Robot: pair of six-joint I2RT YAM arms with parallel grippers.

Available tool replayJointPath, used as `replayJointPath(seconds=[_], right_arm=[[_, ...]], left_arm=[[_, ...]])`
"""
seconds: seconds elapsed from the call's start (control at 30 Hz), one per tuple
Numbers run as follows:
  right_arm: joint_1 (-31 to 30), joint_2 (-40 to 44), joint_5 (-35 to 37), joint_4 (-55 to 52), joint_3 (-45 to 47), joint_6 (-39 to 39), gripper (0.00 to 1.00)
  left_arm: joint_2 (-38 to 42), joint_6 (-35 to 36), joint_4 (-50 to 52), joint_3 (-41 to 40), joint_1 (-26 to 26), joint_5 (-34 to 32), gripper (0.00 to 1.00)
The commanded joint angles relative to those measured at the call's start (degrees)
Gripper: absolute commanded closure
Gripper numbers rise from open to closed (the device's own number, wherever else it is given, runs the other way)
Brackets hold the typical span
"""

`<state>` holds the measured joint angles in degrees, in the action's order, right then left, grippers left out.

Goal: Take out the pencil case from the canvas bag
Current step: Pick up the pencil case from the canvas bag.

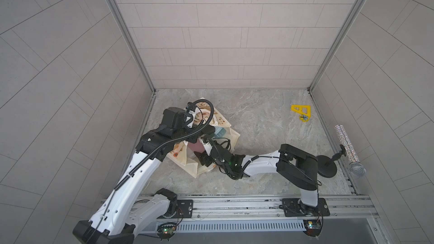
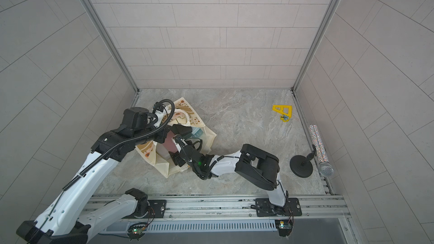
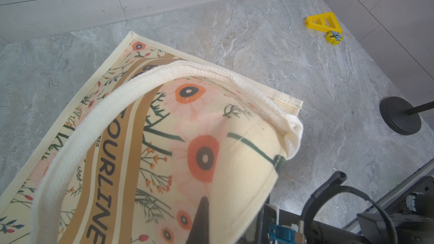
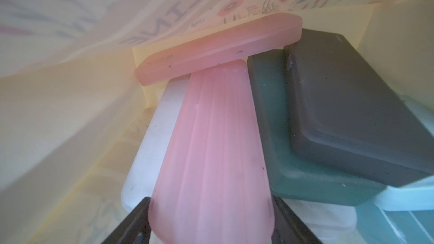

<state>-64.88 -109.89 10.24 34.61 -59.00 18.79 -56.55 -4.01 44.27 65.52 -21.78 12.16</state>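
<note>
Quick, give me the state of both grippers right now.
Left gripper: closed, pinching the cloth of the canvas bag.
Right gripper: closed on the pink ribbed pencil case inside the bag, a finger against each side.

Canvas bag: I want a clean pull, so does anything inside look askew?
Yes. The cases are jumbled: a flat pink case lies crosswise at the far end of the ribbed pink case, and a dark grey case sits tilted on a green case.
</note>
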Motion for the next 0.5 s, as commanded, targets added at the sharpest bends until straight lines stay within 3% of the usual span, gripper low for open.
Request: replayJointPath(seconds=[0.0,0.33,0.47], right_arm=[[0.81,4.45,0.58,0.20,2.82,-1.47,0.32],[0.87,15.11,-1.81,-3.17,11.39,-2.44,0.34],[0.87,20.57,-1.95,-7.17,14.02,-1.99,0.34]], left_arm=[[0.71,-0.46,-2.17,0.00,0.03,-0.85,1.00],[-0.61,-2.61,-1.74,0.66,-0.04,-4.09,1.00],[-3.28,-5.72,0.02,2.92,-0.01,-8.21,1.00]])
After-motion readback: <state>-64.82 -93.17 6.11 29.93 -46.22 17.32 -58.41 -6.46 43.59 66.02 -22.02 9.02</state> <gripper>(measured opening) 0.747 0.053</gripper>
